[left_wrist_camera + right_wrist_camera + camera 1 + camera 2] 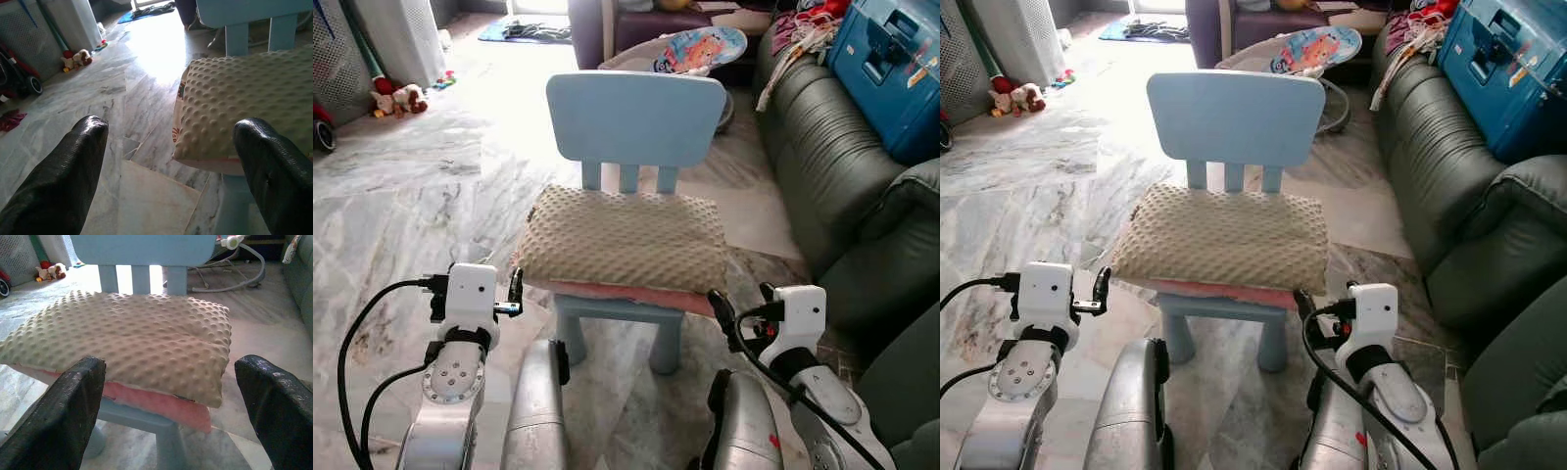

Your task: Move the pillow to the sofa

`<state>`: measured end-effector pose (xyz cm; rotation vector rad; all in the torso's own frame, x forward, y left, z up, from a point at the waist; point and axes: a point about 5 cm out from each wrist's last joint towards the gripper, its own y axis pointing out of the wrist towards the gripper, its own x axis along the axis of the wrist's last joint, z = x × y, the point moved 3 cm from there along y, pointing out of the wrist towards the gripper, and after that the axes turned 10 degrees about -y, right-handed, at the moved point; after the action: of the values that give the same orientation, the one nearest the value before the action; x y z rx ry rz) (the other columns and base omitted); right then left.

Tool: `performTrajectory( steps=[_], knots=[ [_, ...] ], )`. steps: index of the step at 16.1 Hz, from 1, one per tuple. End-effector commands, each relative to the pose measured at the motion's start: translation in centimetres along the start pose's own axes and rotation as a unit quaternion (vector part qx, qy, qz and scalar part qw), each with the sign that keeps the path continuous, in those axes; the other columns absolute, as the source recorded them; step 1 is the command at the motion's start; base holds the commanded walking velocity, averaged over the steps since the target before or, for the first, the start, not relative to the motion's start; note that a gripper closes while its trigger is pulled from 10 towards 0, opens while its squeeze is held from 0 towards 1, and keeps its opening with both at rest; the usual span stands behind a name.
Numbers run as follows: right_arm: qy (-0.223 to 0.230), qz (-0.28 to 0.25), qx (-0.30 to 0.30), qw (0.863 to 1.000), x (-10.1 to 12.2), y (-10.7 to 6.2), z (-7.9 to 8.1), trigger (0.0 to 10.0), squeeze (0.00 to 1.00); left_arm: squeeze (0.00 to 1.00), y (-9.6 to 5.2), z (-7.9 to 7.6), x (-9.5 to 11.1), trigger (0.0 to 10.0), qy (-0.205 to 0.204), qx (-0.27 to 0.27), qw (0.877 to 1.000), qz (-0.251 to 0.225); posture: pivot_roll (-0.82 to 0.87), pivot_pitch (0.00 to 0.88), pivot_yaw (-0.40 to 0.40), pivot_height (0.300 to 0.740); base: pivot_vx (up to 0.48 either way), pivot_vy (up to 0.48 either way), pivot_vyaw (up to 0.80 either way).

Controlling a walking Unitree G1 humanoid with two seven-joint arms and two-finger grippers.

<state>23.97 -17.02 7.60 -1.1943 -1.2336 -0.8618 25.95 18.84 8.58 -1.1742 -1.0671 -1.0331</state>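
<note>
On the seat of one small blue chair (634,122) lies one beige dotted pillow (622,240), with a pink layer (636,297) under it, overhanging the seat front. Just before the chair, two grippers are raised: the left gripper (168,161) at the pillow's left corner, fingers spread wide and empty; the right gripper (171,411) facing its front right edge, equally wide, touching nothing. Right of the chair stands a green sofa (832,166) bearing a blue case (891,64) and clothes (798,34). Behind the chair sits a baby bouncer (700,49); far to its left, a stuffed toy (399,98).
</note>
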Motion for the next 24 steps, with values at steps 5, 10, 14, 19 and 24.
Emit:
performTrajectory(
  steps=[5, 10, 14, 19, 24],
  knots=[
    [-0.007, 0.001, -0.004, 1.000, 0.1, 0.1, -0.3, 10.0, 0.00, 0.00, 0.0, 0.1, -0.1, 10.0, 0.001, -0.004, 1.000, 0.007, -0.02, 0.000, -0.017, 0.517, 0.325, 0.000, 0.00],
    [-0.020, 0.006, -0.003, 1.000, 0.1, 0.8, -0.9, 10.0, 0.00, 0.00, 0.0, -0.1, -0.1, 10.0, 0.000, -0.005, 1.000, 0.009, -0.02, 0.000, -0.018, 0.517, 0.229, 0.000, 0.00],
    [-0.029, 0.005, 0.007, 1.000, 0.1, 1.0, -0.7, 10.0, 0.00, 0.00, 0.1, -0.1, -0.1, 10.0, -0.007, 0.000, 1.000, 0.009, -0.01, 0.000, -0.017, 0.517, 0.071, 0.000, 0.00],
    [-0.022, 0.018, 0.007, 1.000, -0.5, 1.1, -0.4, 10.0, 0.00, 0.00, 0.4, 0.9, -0.8, 10.0, 0.003, 0.012, 0.999, 0.037, 0.01, 0.005, -0.025, 0.517, 0.000, 0.000, 0.29],
    [-0.006, 0.068, -0.030, 0.997, -1.9, 1.2, -2.0, 10.0, 0.00, 0.00, 1.0, 0.9, -2.1, 10.0, 0.011, -0.040, 0.995, 0.094, 0.00, 0.098, 0.004, 0.517, 0.000, 0.000, 0.00]
  ],
)
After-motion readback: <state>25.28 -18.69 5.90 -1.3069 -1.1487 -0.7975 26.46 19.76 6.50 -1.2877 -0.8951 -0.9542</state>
